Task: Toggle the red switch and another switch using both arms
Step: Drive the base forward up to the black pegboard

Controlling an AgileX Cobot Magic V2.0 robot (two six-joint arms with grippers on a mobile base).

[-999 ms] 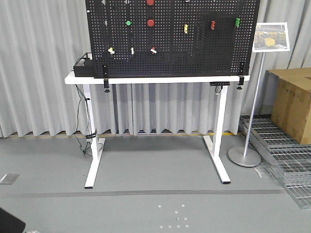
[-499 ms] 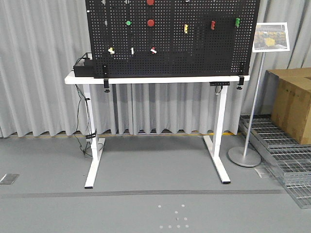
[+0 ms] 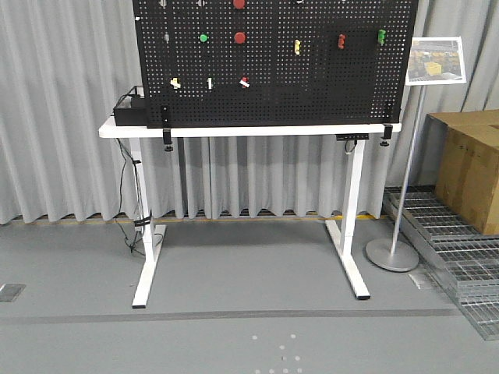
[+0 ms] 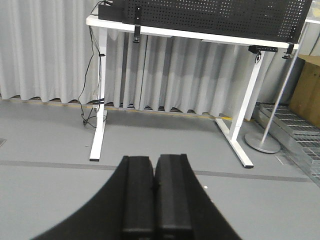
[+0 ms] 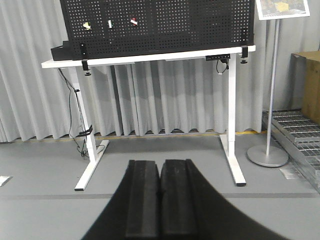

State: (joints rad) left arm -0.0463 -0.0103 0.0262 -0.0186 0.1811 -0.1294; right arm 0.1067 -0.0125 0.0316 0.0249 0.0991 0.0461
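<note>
While the left gripper (image 4: 153,186) and right gripper (image 5: 160,192) are squeezed closed on nothing, the worktop (image 3: 249,130) stands far off. The red switch (image 3: 245,82) and pale yellow switch (image 3: 175,82) sit low on its black board (image 3: 312,89), maybe tilted.

Black pegboard (image 3: 273,62) stands upright on the white tabletop (image 3: 257,130), with a clamp (image 3: 167,139) at each lower corner. Round red button (image 3: 240,37) on the board, green button (image 3: 203,37) to its left. Black box (image 3: 129,114) on the tabletop's left end, cables (image 3: 134,210) hanging by the left leg. Grey curtain (image 3: 62,117) far behind. Right: sign stand (image 3: 405,179), then cardboard box (image 3: 470,167) and metal grates (image 3: 456,249). Grey floor (image 3: 234,273), white dots (image 3: 279,354) near.
</note>
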